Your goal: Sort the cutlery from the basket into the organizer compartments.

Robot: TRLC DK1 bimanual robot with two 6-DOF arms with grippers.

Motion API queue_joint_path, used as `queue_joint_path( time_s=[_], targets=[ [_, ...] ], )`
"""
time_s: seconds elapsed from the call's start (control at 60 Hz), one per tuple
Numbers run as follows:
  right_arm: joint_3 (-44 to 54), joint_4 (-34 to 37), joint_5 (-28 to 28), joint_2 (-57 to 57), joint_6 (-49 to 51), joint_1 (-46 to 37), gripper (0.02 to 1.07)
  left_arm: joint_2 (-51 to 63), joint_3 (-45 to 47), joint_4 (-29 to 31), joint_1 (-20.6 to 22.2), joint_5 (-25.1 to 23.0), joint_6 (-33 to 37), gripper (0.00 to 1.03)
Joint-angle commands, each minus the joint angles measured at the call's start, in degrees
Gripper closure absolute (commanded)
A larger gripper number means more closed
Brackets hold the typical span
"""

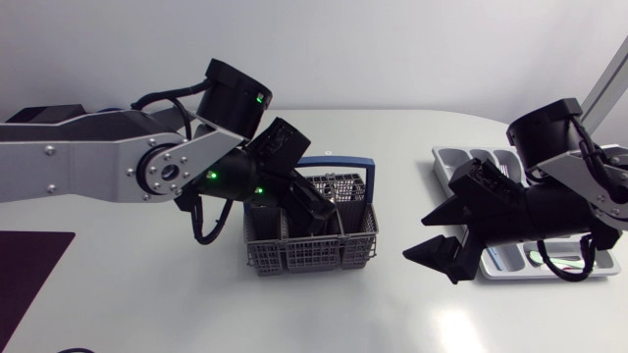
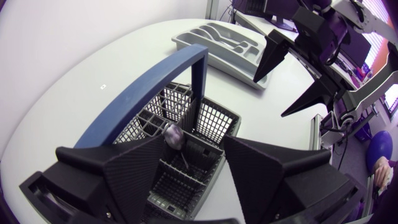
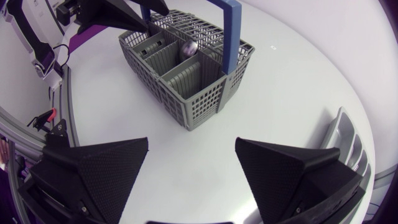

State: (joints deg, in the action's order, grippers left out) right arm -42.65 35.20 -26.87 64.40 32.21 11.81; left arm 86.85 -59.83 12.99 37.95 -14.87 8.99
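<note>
The left gripper [image 2: 194, 140] hangs over the basket [image 2: 214, 121], its fingers spread wide with nothing clamped. Between them, just under the tips, the spoon [image 2: 173, 134] stands in an inner compartment with its rounded head up. The head sits close beside one fingertip and well apart from the other; I cannot tell if it touches. Beyond it arches the blue handle [image 2: 149, 87].

Seen from above, the right gripper [image 1: 422, 235] is at 3 o'clock from the basket, also wide open and empty, above the table [image 1: 392, 314]. Farther out at 3 o'clock lies the organizer [image 1: 461, 157].
</note>
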Motion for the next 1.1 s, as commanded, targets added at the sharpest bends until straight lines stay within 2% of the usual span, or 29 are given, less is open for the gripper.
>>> queue_joint_path(
  time_s=[0.0, 0.517, 0.683, 0.867, 1.083],
  targets=[
    [1.9, -0.9, -0.5, 0.3, 0.7, -0.3, 0.06, 2.0, 2.9, 0.9, -2.3, 0.3, -1.6, 0.38],
    [2.7, -1.5, 0.3, -0.7, -1.3, 2.2, 0.06, -1.7, 4.6, -1.1, -14.1, 0.3, 3.0, 0.38],
    [2.6, -1.5, 0.5, -0.9, -1.5, 2.6, 0.06, -1.4, 3.2, -1.1, -18.7, -2.0, 3.5, 0.38],
    [2.9, -1.5, 1.3, -1.0, -1.9, 3.5, 0.06, -5.6, 6.5, -0.8, -17.9, -2.4, 3.4, 0.38],
    [3.5, -1.6, 1.6, -1.1, -1.9, 3.9, 0.06, -15.0, 13.8, 1.5, -11.9, -0.2, 5.1, 0.38]
  ],
)
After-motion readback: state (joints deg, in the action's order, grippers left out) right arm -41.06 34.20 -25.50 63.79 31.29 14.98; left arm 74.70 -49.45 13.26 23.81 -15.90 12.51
